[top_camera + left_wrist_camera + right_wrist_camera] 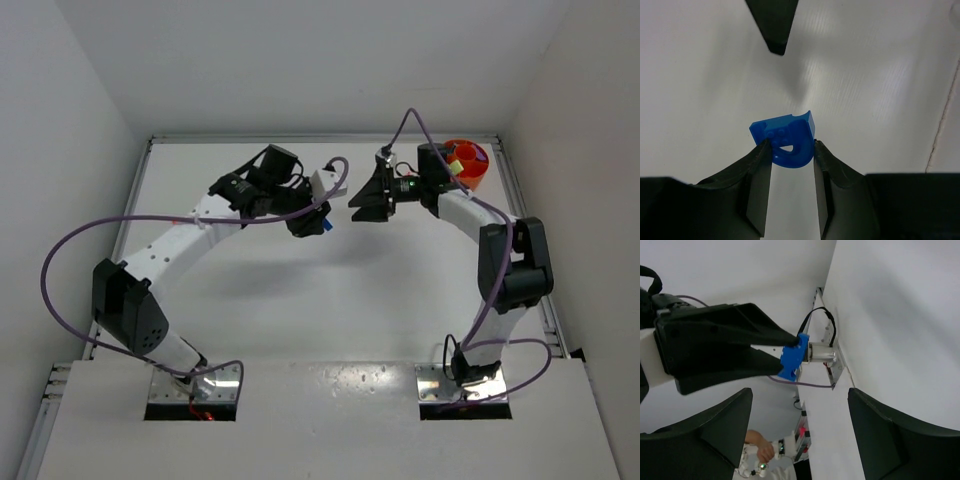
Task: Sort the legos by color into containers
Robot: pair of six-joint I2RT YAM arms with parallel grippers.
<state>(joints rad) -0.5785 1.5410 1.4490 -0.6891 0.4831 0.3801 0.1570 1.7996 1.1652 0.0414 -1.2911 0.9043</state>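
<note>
My left gripper [322, 226] is shut on a small blue lego [786, 139] and holds it above the white table, in the middle of the workspace. The blue lego also shows in the top view [328, 226] and in the right wrist view [793, 360], pinched at the tips of the left fingers [760, 340]. My right gripper [352, 208] is open and empty, turned sideways and facing the left gripper a short gap away. The orange bowl [468, 165] sits at the far right corner behind the right arm, with yellow-green and purple legos in it.
White walls close in the table on the left, back and right. A metal rail [530, 230] runs along the right edge. Purple cables [70, 250] loop off both arms.
</note>
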